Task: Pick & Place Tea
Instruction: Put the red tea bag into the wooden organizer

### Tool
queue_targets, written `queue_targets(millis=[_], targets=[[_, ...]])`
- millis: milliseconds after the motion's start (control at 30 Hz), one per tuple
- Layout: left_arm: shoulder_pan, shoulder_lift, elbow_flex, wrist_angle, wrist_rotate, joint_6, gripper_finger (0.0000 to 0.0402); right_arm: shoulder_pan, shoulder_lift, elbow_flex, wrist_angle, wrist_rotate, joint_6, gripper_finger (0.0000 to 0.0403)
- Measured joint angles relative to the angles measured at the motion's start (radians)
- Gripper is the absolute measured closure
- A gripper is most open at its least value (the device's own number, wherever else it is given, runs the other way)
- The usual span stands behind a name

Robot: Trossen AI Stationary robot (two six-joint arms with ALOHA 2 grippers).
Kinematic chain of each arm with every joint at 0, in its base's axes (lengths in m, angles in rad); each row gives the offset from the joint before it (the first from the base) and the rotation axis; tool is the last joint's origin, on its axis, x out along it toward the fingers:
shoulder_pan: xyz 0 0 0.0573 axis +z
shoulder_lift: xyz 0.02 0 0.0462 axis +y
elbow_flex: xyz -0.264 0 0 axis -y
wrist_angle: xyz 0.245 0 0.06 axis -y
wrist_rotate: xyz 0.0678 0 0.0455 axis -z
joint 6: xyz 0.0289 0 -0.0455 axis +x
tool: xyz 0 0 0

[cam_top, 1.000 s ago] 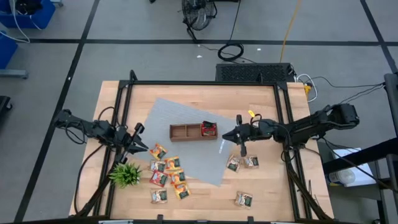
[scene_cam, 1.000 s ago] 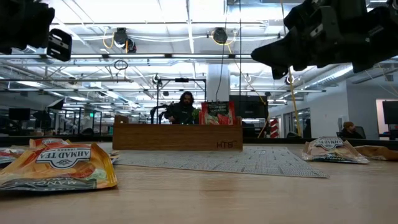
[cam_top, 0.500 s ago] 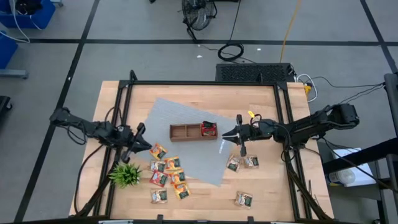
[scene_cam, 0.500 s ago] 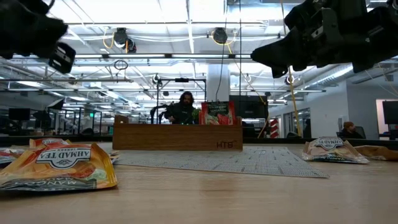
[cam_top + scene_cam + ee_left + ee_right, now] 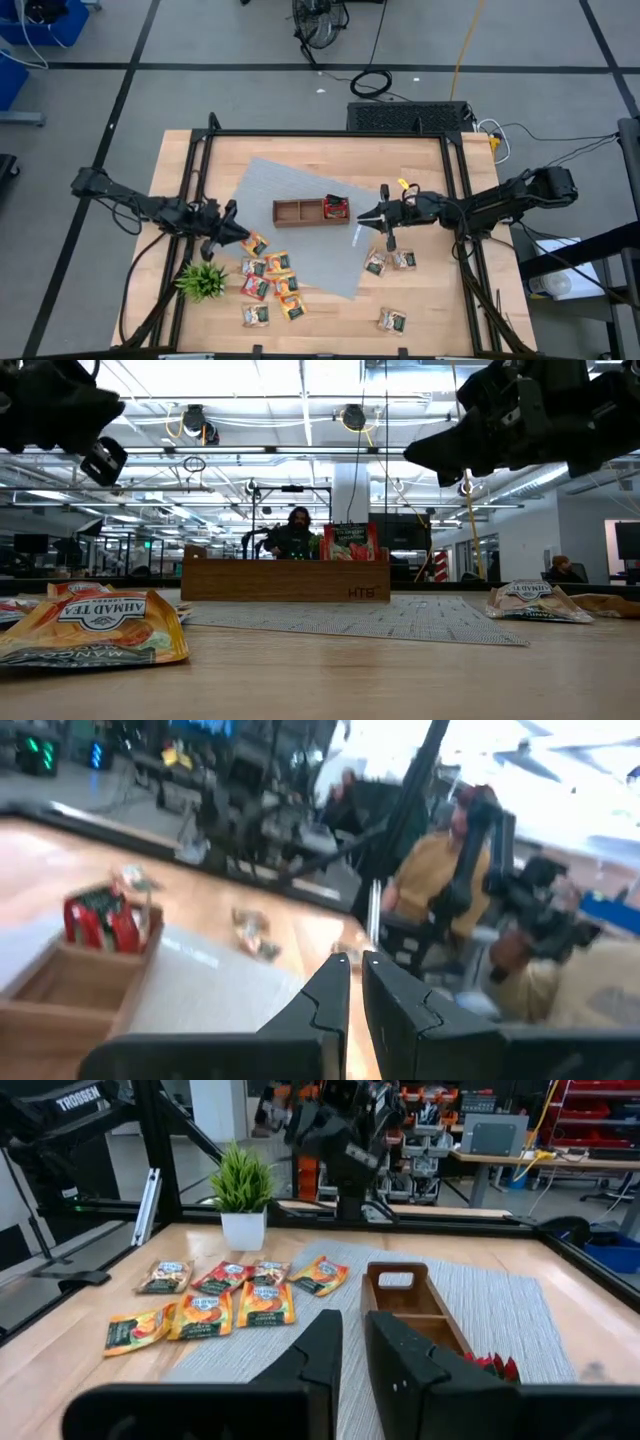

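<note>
My left claw is pinched together, empty, above the tea. The packets look light, thin and crinkly. I should pinch one edge. My right claw, nearly together, waits by the tray.

Red sachets, brown tray

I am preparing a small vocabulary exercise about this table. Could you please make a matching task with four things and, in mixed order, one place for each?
Things:
1. wooden tray
2. green plant
3. red sachets
4. left gripper

Places:
A. in the tray's end compartment nearest the right arm
B. on the grey mat, near the table's middle
C. on bare wood at the table's left edge
D. above the mat's left edge, next to the loose sachets

Pairs: 1-B, 2-C, 3-A, 4-D
</note>
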Motion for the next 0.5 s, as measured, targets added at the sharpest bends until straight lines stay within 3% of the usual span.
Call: queue_targets(millis=[200,500], targets=[[0.000,-0.001,0.000,0.077,0.004,-0.057,0.0366,0.000,0.001,0.000,-0.045,-0.001,0.000,0.0358],[0.000,-0.001,0.000,0.027,-0.008,-0.065,0.0366,0.000,0.000,0.000,-0.029,-0.003,0.000,0.0358]])
